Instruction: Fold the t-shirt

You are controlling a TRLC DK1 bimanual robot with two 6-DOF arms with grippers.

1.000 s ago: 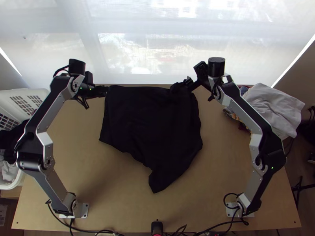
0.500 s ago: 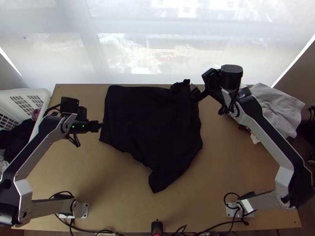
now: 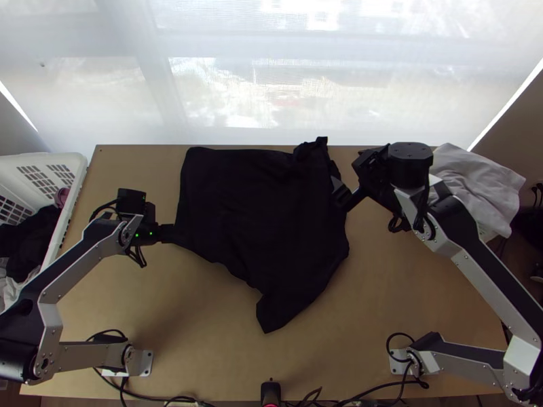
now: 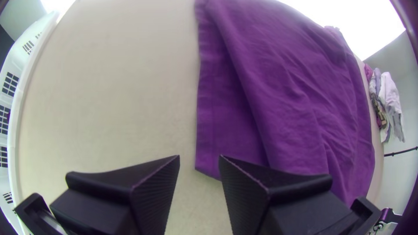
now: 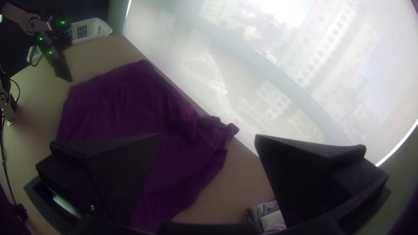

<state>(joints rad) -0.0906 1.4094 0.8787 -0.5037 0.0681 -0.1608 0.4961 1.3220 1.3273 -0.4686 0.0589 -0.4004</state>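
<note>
Has the t-shirt (image 3: 261, 217) spread unevenly near the far edge of the worktop (image 3: 203, 325), with open room nearer. Has left end effector (image 3: 178, 234) partly open by one corner, right end effector (image 3: 341, 195) wide open at the opposite edge, both empty.

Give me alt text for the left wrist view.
A dark t-shirt lies partly folded over itself on a light wooden table, with the left gripper open at one corner of it. A white plastic laundry basket stands at the table's edge, and piled clothes lie beyond the shirt.
</note>
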